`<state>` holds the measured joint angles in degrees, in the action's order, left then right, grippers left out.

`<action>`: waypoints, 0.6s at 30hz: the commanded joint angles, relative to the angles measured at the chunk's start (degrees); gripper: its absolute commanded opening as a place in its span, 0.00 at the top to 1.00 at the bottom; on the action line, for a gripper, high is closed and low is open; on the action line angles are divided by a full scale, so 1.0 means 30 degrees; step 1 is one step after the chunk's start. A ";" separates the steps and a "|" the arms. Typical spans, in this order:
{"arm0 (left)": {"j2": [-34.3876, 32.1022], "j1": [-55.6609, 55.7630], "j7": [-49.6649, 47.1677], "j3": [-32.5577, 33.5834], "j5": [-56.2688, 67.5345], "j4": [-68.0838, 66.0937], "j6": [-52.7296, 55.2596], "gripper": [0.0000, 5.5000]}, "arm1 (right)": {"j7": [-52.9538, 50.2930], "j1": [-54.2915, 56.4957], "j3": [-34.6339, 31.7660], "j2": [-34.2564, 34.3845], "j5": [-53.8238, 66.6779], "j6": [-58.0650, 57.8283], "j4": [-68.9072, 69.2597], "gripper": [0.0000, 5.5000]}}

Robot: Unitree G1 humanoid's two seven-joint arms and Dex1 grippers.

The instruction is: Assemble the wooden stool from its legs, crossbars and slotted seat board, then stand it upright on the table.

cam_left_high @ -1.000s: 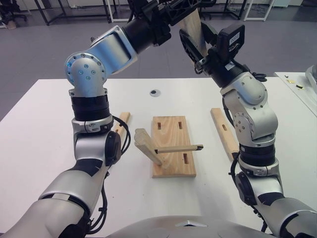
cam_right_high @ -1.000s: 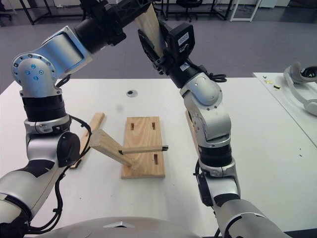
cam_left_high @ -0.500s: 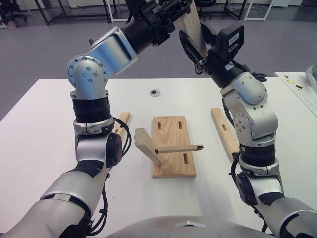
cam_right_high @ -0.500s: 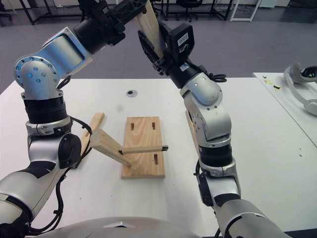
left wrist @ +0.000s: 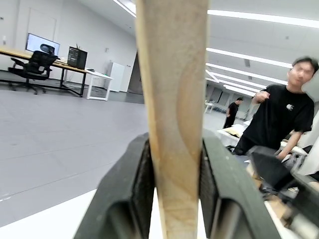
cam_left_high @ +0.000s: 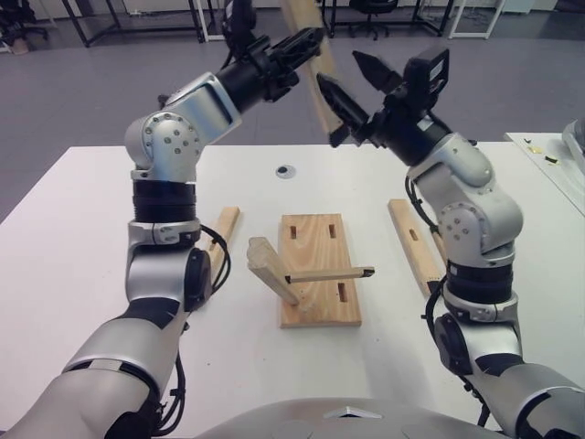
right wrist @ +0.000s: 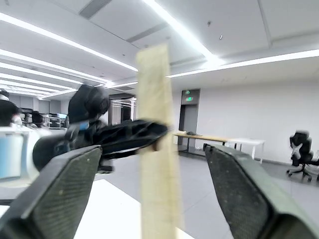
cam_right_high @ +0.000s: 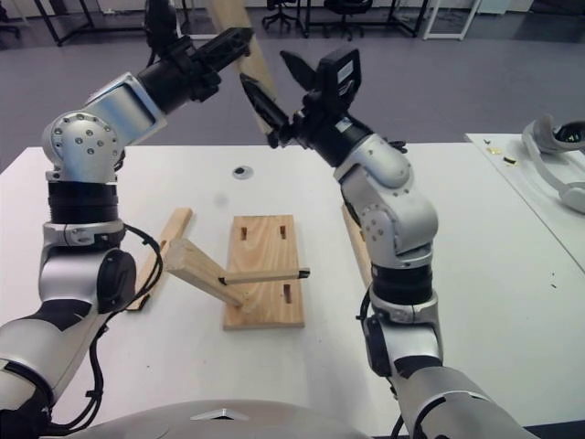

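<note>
The left gripper [left wrist: 174, 172] pinches a wooden leg [left wrist: 172, 74] high above the table [cam_left_high: 73, 229]. The right gripper [cam_left_high: 340, 69] gapes wide around it, not touching. Below, the slotted seat board [cam_left_high: 315, 233] lies flat.

Silver arms [cam_left_high: 174, 146], black joints [cam_left_high: 164, 197], black right hand [cam_left_high: 337, 66]

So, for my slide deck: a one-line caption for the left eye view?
Left gripper holds a wooden leg aloft beside the open right gripper, above the seat board on the table.
</note>
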<state>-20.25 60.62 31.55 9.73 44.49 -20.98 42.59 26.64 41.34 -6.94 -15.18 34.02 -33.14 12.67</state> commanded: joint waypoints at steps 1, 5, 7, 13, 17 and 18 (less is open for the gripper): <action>-0.2387 0.2358 0.6886 -0.0117 0.0686 -0.2385 0.1142 0.82 | 0.0975 0.3698 -0.3068 -0.1494 0.3854 -0.2653 -0.3511 0.32; -0.3946 0.4595 1.3150 -0.0715 0.3650 0.0096 0.5677 0.82 | 0.2563 0.8033 -0.4966 -0.2735 0.8172 -0.6175 -0.7515 0.32; -0.4130 0.5482 1.4249 -0.0907 0.5165 0.1027 0.8351 0.82 | 0.3880 0.9652 -0.5252 -0.3348 0.9924 -0.8216 -0.9034 0.32; -0.3819 0.5894 1.4727 -0.1303 0.6516 0.1661 1.1693 0.82 | 0.6388 1.2019 -0.5719 -0.3866 1.4835 -1.3574 -1.1031 0.32; -0.3463 0.5728 1.4786 -0.1514 0.6732 0.1909 1.2707 0.82 | 0.6127 1.2564 -0.5119 -0.3183 1.5738 -1.5253 -1.1839 0.32; -0.3358 0.5740 1.4820 -0.1579 0.6772 0.1926 1.2929 0.82 | 0.6125 1.2649 -0.4988 -0.3055 1.5731 -1.5398 -1.2064 0.32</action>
<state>-30.90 77.12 75.68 5.66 63.59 -15.63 80.04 45.46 77.06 -22.72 -25.19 80.84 -77.98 -22.38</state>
